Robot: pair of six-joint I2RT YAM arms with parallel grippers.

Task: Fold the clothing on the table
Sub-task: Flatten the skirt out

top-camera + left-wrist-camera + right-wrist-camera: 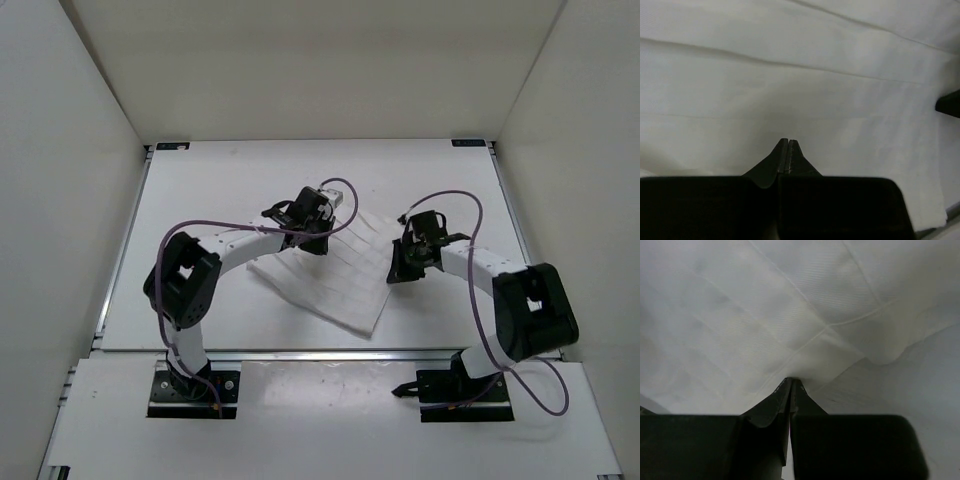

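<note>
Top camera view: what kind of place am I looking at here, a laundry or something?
Probably a robot test booth, not a laundry: a white table boxed in by plain white walls, a left arm and right arm bolted at its near edge, one pleated white garment between them.

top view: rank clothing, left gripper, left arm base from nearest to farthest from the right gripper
From the right gripper:
1. clothing, pinched at its tips
2. left gripper, left across the cloth
3. left arm base, near-left edge
</note>
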